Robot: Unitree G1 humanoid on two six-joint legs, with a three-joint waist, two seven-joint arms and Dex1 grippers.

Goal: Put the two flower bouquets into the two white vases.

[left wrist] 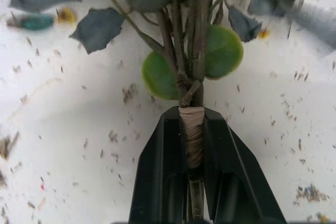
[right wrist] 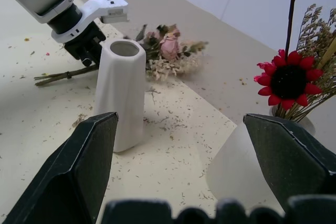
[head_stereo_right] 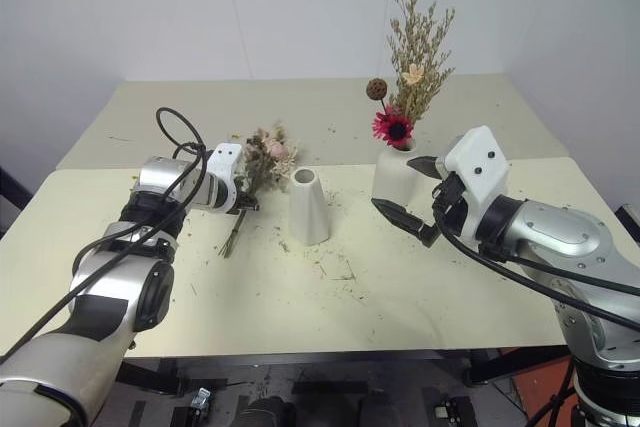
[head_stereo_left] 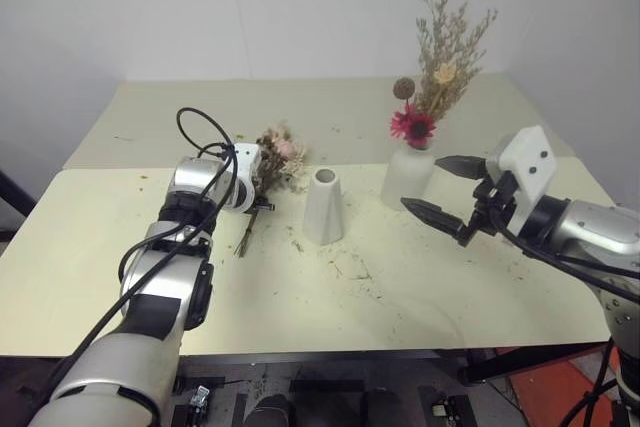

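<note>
Now left gripper clamped on pink rose bouquet stems lying on table, right gripper spread wide, empty, near round vase holding daisy bouquet, cone vase empty.

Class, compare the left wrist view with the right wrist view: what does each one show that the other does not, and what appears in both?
Left wrist view alone: the taped wrap on the rose bouquet's stems, pinched between the left gripper's shut fingers.

Right wrist view alone: the slim cone vase, empty, the round vase holding the tan bouquet with the red daisy, and the right gripper, open.

Shared: the rose bouquet, the debris-strewn table, and the left gripper.
</note>
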